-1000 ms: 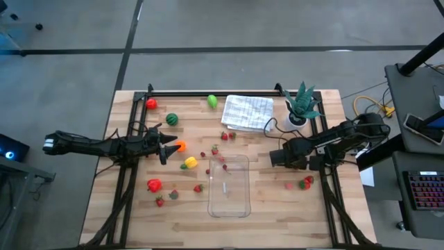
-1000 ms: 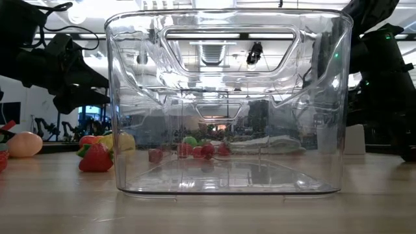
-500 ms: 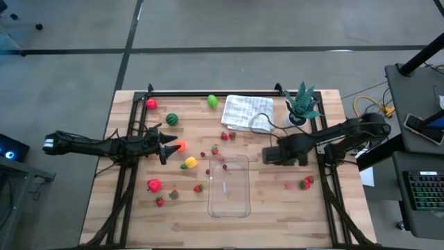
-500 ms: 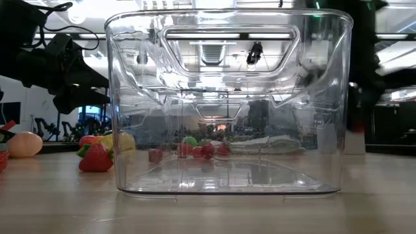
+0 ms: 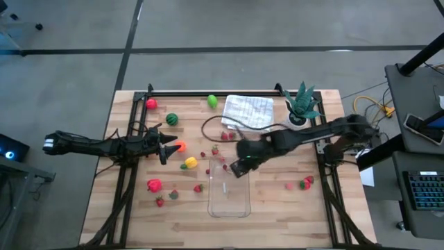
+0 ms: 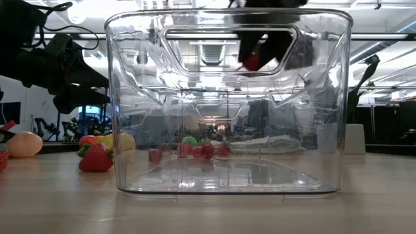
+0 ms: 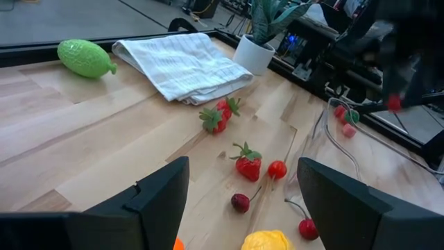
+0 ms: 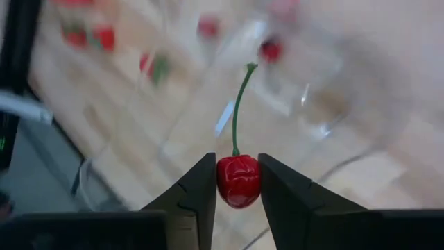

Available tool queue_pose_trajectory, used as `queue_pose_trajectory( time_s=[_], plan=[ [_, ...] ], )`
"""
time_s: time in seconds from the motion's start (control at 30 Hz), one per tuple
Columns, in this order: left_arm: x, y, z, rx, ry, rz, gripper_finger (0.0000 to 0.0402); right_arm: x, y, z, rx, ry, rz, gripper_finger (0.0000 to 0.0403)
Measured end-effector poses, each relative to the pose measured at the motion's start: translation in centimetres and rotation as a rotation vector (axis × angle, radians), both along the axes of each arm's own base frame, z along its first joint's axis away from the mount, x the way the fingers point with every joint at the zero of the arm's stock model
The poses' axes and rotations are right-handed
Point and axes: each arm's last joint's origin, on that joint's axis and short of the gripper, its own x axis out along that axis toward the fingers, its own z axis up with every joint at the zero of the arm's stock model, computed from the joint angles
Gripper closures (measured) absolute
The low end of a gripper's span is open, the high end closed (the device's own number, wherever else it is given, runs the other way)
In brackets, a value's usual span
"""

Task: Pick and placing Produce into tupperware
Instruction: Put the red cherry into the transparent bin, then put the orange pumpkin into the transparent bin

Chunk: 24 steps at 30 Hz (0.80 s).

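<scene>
The right pincer (image 8: 238, 182) pinches a red cherry (image 8: 238, 179) above the clear tupperware (image 5: 229, 185) mid-worktop, while the left pincer (image 5: 165, 145) waits spread beside an orange fruit (image 5: 180, 146).

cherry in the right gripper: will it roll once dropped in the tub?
Probably. The cherry looks round and glossy, pinched between the right gripper's fingers, so it may bounce or roll. The tub's walls should contain it; its thin stem might curb rolling.
</scene>
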Motion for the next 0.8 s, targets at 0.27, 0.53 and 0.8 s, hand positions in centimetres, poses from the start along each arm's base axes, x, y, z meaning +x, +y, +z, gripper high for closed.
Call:
queue_pose_trajectory(
  time_s=[0.27, 0.53, 0.8],
  plan=[
    [0.0, 0.0, 0.0, 0.0, 0.001, 0.0, 0.0147, 4.6, 2.2, -2.2, 0.006, 0.061, 0.137, 0.0266],
    [0.0, 0.0, 0.0, -0.001, 0.001, -0.004, 0.0147, 3.4, 2.4, 1.2, -0.267, 0.147, -0.006, 0.0183],
    [0.0, 0.0, 0.2, 0.004, -0.019, 0.018, 0.0147, 0.9, 2.5, 3.3, -0.307, 0.305, -0.113, 0.0148]
  ],
)
